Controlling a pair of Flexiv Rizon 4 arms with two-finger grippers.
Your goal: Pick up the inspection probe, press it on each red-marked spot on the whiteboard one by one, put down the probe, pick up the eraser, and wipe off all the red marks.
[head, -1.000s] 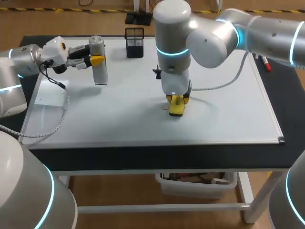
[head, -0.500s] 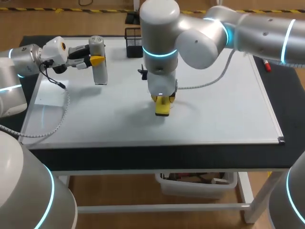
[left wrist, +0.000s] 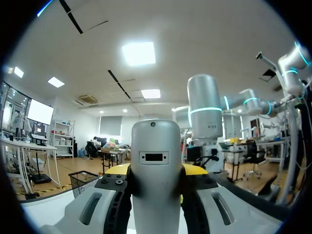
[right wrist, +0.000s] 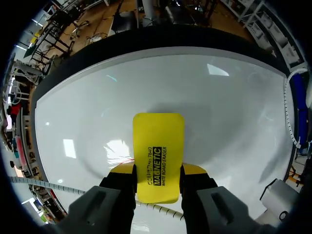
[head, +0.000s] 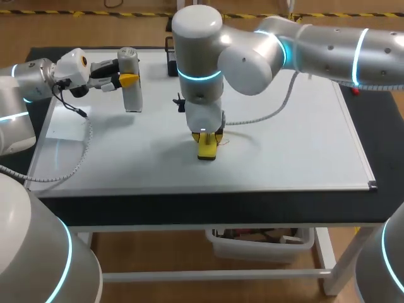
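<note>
Bright, even overhead light; pale glare patches on whiteboard (right wrist: 234,126); soft shadow beneath right arm (head: 252,50).

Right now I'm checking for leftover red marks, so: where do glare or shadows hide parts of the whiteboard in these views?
Head view: the right arm's soft shadow falls on the whiteboard around the eraser; pale reflections near the board's left edge. Right wrist view: bright lamp reflections beside the eraser. Left wrist view: the inspection probe blocks nearly everything.

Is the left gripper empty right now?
No, the left gripper is shut on the grey probe, with a finger on each side of it.
</note>
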